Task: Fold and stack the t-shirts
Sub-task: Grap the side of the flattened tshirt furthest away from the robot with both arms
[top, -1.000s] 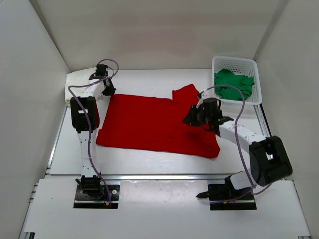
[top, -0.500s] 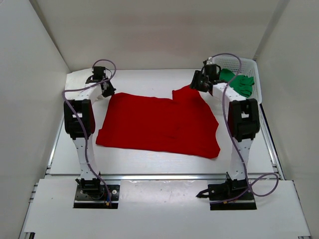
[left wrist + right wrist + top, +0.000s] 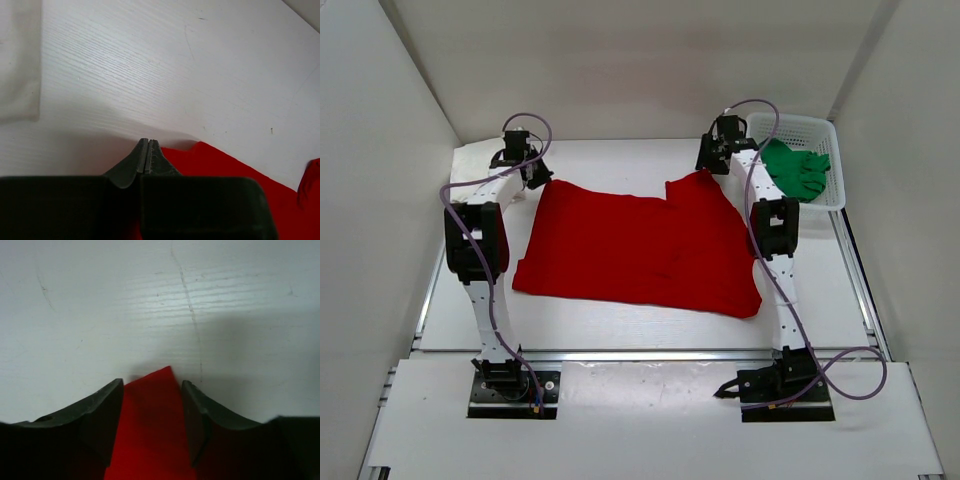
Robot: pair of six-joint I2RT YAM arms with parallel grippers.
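- Presently noted red t-shirt (image 3: 640, 250) lying spread flat on bench (image 3: 620, 325), reaching from between the two sets of jaws back toward the arm bases.
- Found left jaws pressed together at the shirt's far left corner, with the red edge just right of and beneath the tips. Saw no cloth between the tips in the left wrist view, so unable to confirm a grip.
- Found right jaws spread, straddling the pointed far right corner of the same shirt. Saw cloth lying between them, apparently clear of both pads.
- Logged white t-shirt (image 3: 472, 160) folded just left of left jaws, and green t-shirt (image 3: 790, 168) bunched in mesh basket (image 3: 820, 128) just right of right jaws.
- Judged the red cloth soft, light and limp. Expect sagging between hold points, dragging and creasing on the bench, and no risk of breakage.
- Recommend pinching both far corners, deep enough past the hem to stop the thin edge slipping out.
- Recommend keeping both corners level and taut to avoid bunching along the fold line.
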